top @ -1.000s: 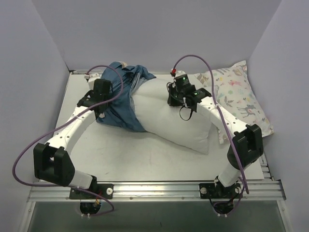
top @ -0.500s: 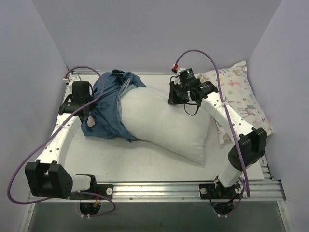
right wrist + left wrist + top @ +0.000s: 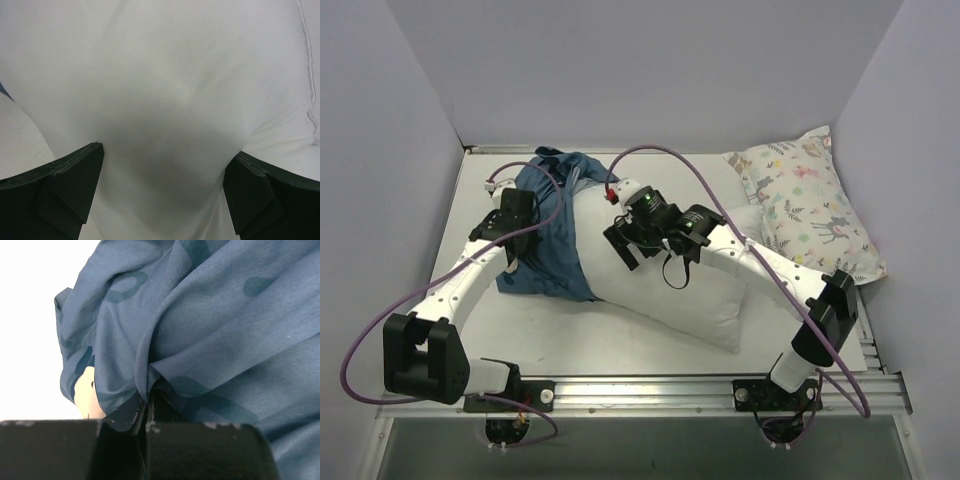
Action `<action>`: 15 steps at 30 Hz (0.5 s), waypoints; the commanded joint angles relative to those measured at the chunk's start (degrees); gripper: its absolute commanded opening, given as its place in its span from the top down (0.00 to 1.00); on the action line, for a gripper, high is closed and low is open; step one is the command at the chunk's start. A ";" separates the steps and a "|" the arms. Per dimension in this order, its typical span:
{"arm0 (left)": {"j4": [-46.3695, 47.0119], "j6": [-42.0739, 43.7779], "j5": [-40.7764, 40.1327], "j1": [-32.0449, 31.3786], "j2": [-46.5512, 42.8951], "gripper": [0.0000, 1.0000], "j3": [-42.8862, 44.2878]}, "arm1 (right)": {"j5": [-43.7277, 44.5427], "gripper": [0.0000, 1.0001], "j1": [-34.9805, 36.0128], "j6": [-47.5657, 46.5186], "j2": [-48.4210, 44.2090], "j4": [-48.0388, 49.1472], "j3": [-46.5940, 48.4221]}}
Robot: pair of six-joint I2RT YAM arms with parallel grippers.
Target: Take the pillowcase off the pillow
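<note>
The dark navy pillowcase (image 3: pixel 555 225) is bunched over the left end of the plain white pillow (image 3: pixel 690 290), which lies slantwise across the table. My left gripper (image 3: pixel 510 262) is shut on a fold of the pillowcase (image 3: pixel 210 330) at its left edge, and the left gripper (image 3: pixel 145 410) pinches the cloth between its tips. My right gripper (image 3: pixel 623 248) hovers open over the pillow's upper middle, close to the pillowcase hem. In the right wrist view the right gripper (image 3: pixel 162 175) straddles a bulge of the bare pillow (image 3: pixel 165 75) with its fingers (image 3: pixel 65 185) wide apart.
A white pillow printed with pastel animals and leaves (image 3: pixel 810 200) leans at the back right against the wall. Grey walls close in the table (image 3: pixel 570 330) on three sides. The metal rail (image 3: pixel 640 385) with both arm bases runs along the near edge.
My right gripper has let go of the pillow's upper edge, opened, and swung left to the middle. The left gripper, still holding the pillowcase, has shifted a little toward the near edge.
</note>
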 commanded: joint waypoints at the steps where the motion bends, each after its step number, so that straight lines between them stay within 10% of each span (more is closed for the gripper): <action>1: 3.19 -1.40 2.73 -0.80 0.28 1.00 0.07 | 1.09 0.00 3.64 -3.76 1.94 5.15 -2.16; 8: 3.54 -1.40 3.08 -1.68 1.08 1.00 0.08 | 21.90 0.00 4.97 -4.90 6.18 5.68 0.12; 15: 4.68 -1.58 3.52 -1.68 0.99 1.00 -1.16 | 20.79 0.00 4.60 -6.39 -4.01 7.62 1.96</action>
